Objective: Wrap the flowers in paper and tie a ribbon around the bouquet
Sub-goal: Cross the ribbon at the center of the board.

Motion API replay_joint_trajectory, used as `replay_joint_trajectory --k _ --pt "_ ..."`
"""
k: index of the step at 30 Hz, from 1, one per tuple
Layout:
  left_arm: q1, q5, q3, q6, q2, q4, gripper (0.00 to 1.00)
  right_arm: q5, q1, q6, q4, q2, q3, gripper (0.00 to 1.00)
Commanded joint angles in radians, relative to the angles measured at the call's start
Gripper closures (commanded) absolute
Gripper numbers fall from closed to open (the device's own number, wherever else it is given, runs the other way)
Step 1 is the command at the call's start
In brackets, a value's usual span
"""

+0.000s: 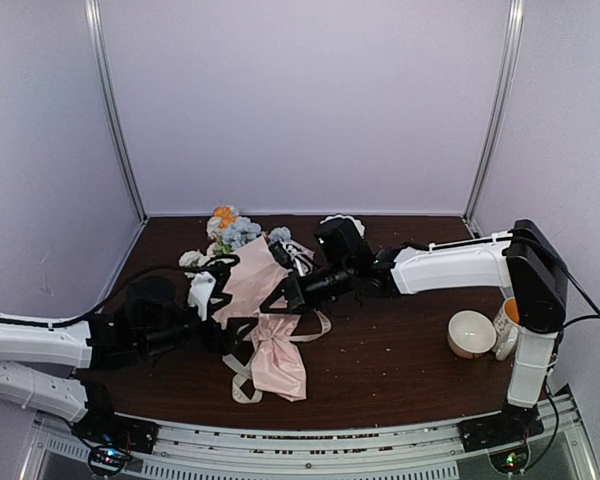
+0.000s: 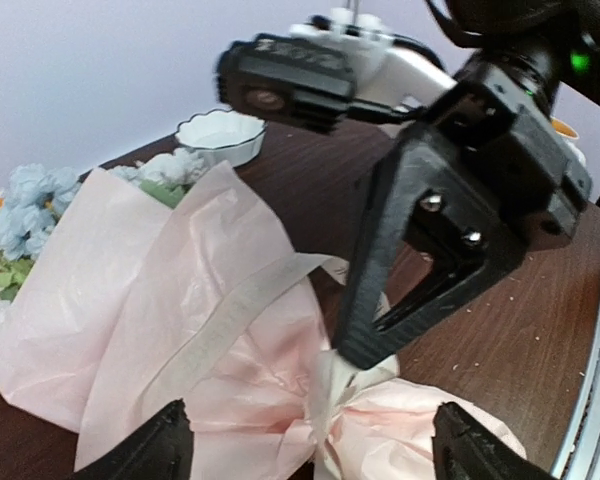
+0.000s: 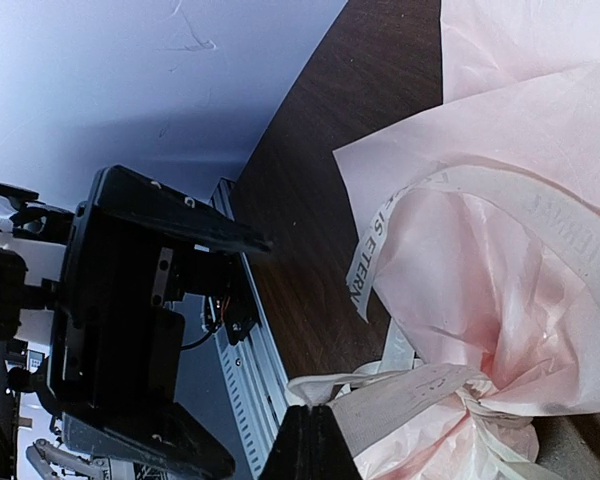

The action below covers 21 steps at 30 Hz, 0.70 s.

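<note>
Fingers of the left gripper (image 2: 315, 445) stand wide apart, gripping nothing; their tips sit low on either side of the neck of the bouquet (image 1: 255, 290). Bouquet lies on its side on the table (image 1: 400, 360), directly ahead of that gripper. The flowers (image 1: 232, 232), pale blue, white and orange, poke out of the wide end, ahead and to the left of the spread fingers. The paper (image 2: 130, 290), pale pink and crinkled, flares from them down to a cinched neck midway between the two fingertips, then puffs out again into a short tail next to the right-hand fingertip. The ribbon (image 2: 230, 312), cream with faint lettering, wraps the neck; one length arches up over the paper, and loose ends trail on the table near the tail. The right gripper (image 2: 365, 350) reaches in from the right above the neck, jaws fully closed, tips holding a length of ribbon up away from the knot; whether a fold of paper is caught too is hard to tell. Well off to its right, near the right arm's base, are a white bowl (image 1: 470, 333) and, just beside it, a cup (image 1: 505, 328).
</note>
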Motion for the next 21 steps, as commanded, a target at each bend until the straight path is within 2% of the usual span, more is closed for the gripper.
replay_joint_trajectory --k 1,2,3,4,6,9,12,14,18,21 --pt "0.126 -0.039 0.037 -0.178 -0.05 -0.234 0.3 0.024 -0.007 -0.02 -0.011 -0.025 0.021 1.0" --pt "0.204 -0.019 0.046 -0.235 -0.046 -0.289 0.47 0.026 -0.007 -0.023 -0.016 -0.025 0.023 1.0" --pt "0.249 -0.004 0.061 -0.267 -0.032 -0.34 0.55 0.028 -0.006 -0.023 -0.016 -0.027 0.023 1.0" --pt "0.267 0.006 0.075 -0.269 -0.003 -0.375 0.57 0.028 -0.007 -0.023 -0.016 -0.026 0.023 1.0" --pt "0.27 0.033 0.114 -0.234 0.053 -0.406 0.55 0.025 -0.007 -0.021 -0.013 -0.022 0.024 1.0" --pt "0.269 0.083 0.168 -0.193 0.146 -0.392 0.43 0.022 -0.007 -0.022 -0.016 -0.02 0.026 1.0" --pt "0.27 0.1 0.215 -0.158 0.216 -0.369 0.41 0.024 -0.007 -0.028 -0.022 -0.024 0.022 1.0" --pt "0.27 0.071 0.246 -0.152 0.256 -0.389 0.43 0.024 -0.007 -0.027 -0.023 -0.027 0.02 1.0" --pt "0.269 -0.031 0.301 -0.142 0.314 -0.486 0.56 0.02 -0.008 -0.029 -0.025 -0.029 0.018 1.0" --pt "0.269 -0.018 0.303 -0.128 0.332 -0.489 0.66 0.018 -0.008 -0.029 -0.022 -0.025 0.024 1.0"
